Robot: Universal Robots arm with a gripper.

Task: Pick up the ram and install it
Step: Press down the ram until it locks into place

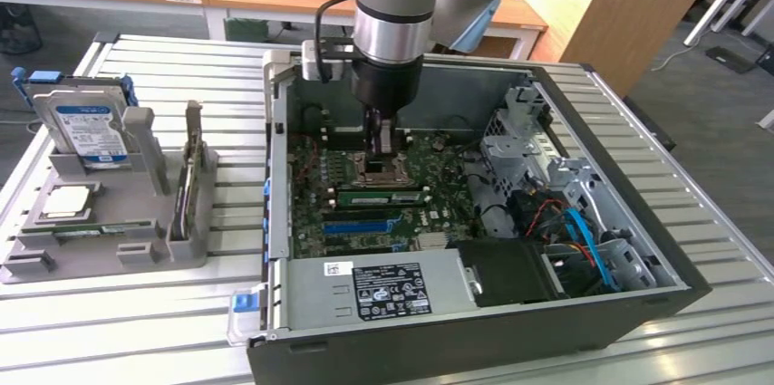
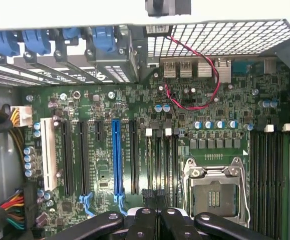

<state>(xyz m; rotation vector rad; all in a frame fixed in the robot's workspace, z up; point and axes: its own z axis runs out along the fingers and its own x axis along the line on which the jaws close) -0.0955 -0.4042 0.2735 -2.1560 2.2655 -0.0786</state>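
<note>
In the exterior view my gripper (image 1: 381, 151) hangs inside the open computer case, low over the motherboard (image 1: 362, 213), just above the CPU socket (image 1: 384, 172). A long green ram (image 1: 381, 195) sits in a slot just in front of the socket, a little below the fingertips. In the wrist view the black fingers (image 2: 142, 222) of my gripper (image 2: 157, 220) are pressed together with nothing between them, over the dark memory slots (image 2: 157, 165) beside the CPU socket (image 2: 215, 192). Whether the fingers touch the ram, I cannot tell.
A grey holder (image 1: 158, 245) at the exterior view's left carries a blue-labelled hard drive (image 1: 91, 127), a square silver CPU chip (image 1: 67, 204) and a green stick (image 1: 79, 231). The case walls (image 1: 275, 158), power supply (image 1: 387, 290) and drive cage (image 1: 520, 140) hem in the motherboard.
</note>
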